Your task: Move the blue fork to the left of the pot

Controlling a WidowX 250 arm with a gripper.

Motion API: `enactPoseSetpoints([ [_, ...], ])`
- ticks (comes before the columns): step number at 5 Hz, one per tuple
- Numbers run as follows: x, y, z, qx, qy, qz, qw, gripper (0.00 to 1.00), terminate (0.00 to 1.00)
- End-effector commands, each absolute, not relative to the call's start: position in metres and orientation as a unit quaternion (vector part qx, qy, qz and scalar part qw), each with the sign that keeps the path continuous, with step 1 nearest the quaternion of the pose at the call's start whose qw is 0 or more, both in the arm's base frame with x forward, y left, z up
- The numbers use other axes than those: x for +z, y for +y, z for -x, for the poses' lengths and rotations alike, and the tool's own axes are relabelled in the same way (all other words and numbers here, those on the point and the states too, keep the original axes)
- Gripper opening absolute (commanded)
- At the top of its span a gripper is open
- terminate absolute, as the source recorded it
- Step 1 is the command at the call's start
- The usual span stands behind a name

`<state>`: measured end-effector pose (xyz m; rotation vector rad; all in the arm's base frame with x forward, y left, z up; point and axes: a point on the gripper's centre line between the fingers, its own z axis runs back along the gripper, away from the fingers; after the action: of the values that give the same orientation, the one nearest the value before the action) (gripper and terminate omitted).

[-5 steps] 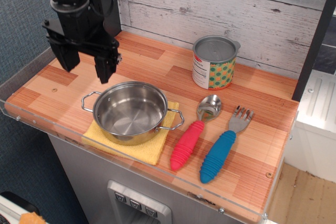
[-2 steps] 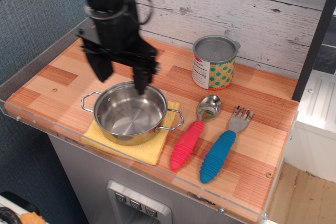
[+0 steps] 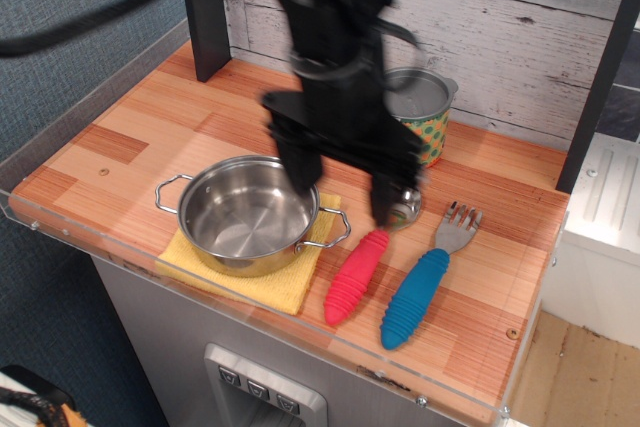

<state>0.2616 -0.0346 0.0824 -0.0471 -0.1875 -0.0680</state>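
The blue fork (image 3: pixel 421 287) lies on the wooden counter at the right, handle toward the front, silver tines pointing back. The steel pot (image 3: pixel 247 213) sits on a yellow cloth (image 3: pixel 285 285) at the left. My gripper (image 3: pixel 345 185) is motion-blurred above the counter between the pot and the fork, over the head of the red spoon. Its two black fingers (image 3: pixel 388 195) point down, spread apart and empty. It is left of and behind the fork, not touching it.
A red-handled spoon (image 3: pixel 360 269) lies just left of the fork, its bowl partly hidden by a finger. A printed tin can (image 3: pixel 425 112) stands behind, partly hidden by my arm. A clear acrylic rim (image 3: pixel 300 332) edges the counter front. A wooden wall is at the back.
My gripper has swept from the back left, past the pot, rightward toward the spoon and fork. The fork, spoon, pot and can have not moved.
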Motion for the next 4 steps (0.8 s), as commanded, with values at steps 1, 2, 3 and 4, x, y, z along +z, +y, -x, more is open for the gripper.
enactPoseSetpoints([
  [1, 0.079, -0.084, -0.280, -0.052, -0.117, 0.036, 0.991, 1.00, 0.00],
  [2, 0.062, -0.095, -0.287, -0.041, -0.104, 0.033, 0.993, 1.00, 0.00],
  [3, 0.047, -0.096, -0.288, -0.024, -0.095, 0.017, 0.995, 1.00, 0.00],
  [4, 0.041, -0.095, -0.289, -0.020, -0.094, 0.011, 0.995, 1.00, 0.00],
])
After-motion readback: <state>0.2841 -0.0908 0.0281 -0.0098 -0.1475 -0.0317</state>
